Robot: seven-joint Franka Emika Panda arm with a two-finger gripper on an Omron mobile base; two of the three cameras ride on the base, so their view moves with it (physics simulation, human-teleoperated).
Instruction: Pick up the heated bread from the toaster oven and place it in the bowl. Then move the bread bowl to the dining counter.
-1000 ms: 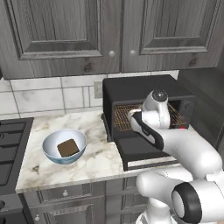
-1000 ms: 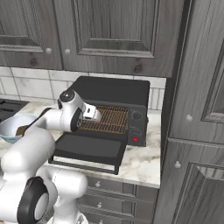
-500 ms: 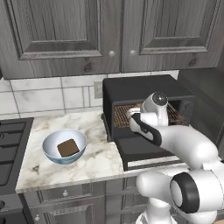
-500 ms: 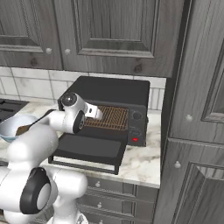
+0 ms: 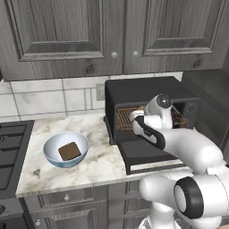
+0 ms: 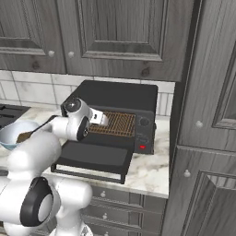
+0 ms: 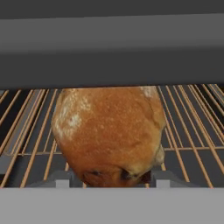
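The heated bread [image 7: 109, 131], a round orange-brown bun, lies on the brownish wire rack [image 7: 192, 113] inside the black toaster oven [image 5: 147, 91] [image 6: 117, 94]. My gripper [image 7: 111, 180] [image 5: 136, 117] [image 6: 102, 120] reaches into the oven's mouth. It is open, with one fingertip on each side of the bun's near end. The pale blue bowl [image 5: 51, 150] [image 6: 11, 133] stands on the worktop left of the oven and holds a flat dark brown square piece [image 5: 69, 151]. The dining counter is out of view.
The oven's drop-down door [image 5: 147, 154] [image 6: 92, 159] lies open over the marble worktop [image 5: 98, 156], under my arm. A stove [image 5: 11, 147] sits at the far left. Grey wall cabinets [image 5: 67, 31] hang above, and a tall cabinet [image 6: 207, 138] stands right of the oven.
My hand has pushed further into the oven's mouth, towards the rack. The bowl and the oven have not moved.
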